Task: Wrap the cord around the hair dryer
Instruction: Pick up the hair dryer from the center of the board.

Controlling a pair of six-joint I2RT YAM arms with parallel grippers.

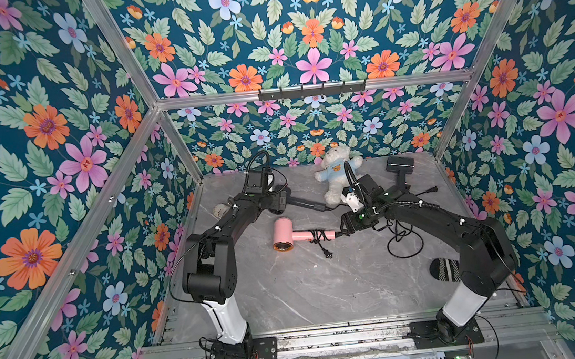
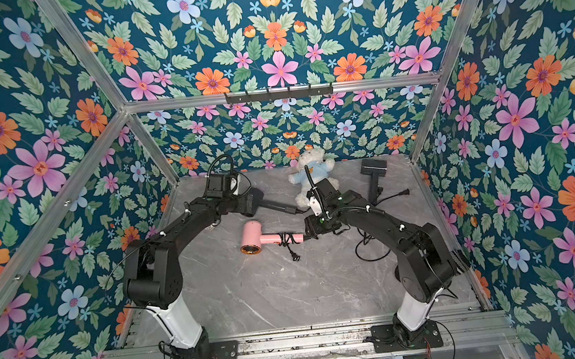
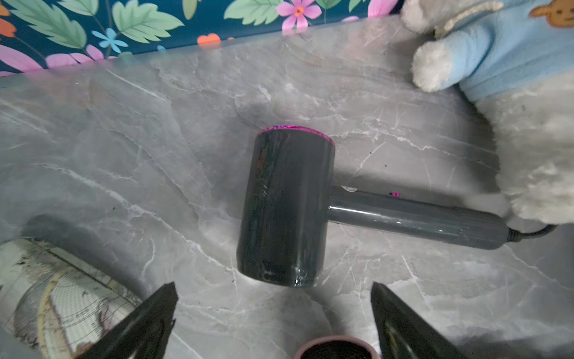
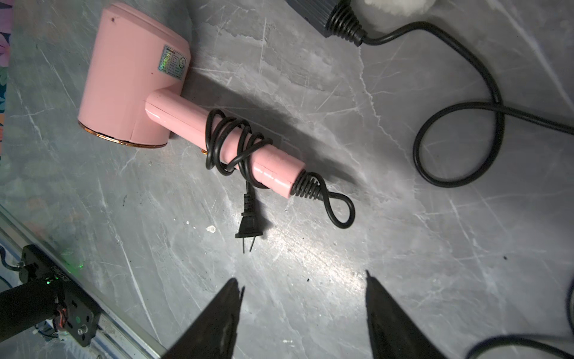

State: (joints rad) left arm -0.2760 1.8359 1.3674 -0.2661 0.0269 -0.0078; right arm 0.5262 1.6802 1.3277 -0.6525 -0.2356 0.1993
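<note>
A pink hair dryer point(image 1: 286, 236) point(image 2: 259, 239) lies on its side mid-table. Its black cord point(image 4: 233, 140) is coiled in several loops around the handle. The plug point(image 4: 248, 223) hangs loose on the marble beside the handle, and a small loop of cord sticks out at the handle's end. My right gripper point(image 4: 302, 279) point(image 1: 344, 231) sits just off that handle end, open and empty, touching nothing. My left gripper point(image 3: 273, 284) is open wide and empty, hovering between the pink dryer's head point(image 3: 337, 348) and a dark grey dryer.
A dark grey hair dryer point(image 3: 285, 205) point(image 1: 303, 204) lies behind the pink one, its cord point(image 4: 459, 124) looping loosely to the right. A teddy bear point(image 1: 335, 172) sits at the back, a black dryer point(image 1: 400, 167) back right, a striped sock point(image 1: 444, 269) front right, a globe-like object point(image 3: 62, 295) left.
</note>
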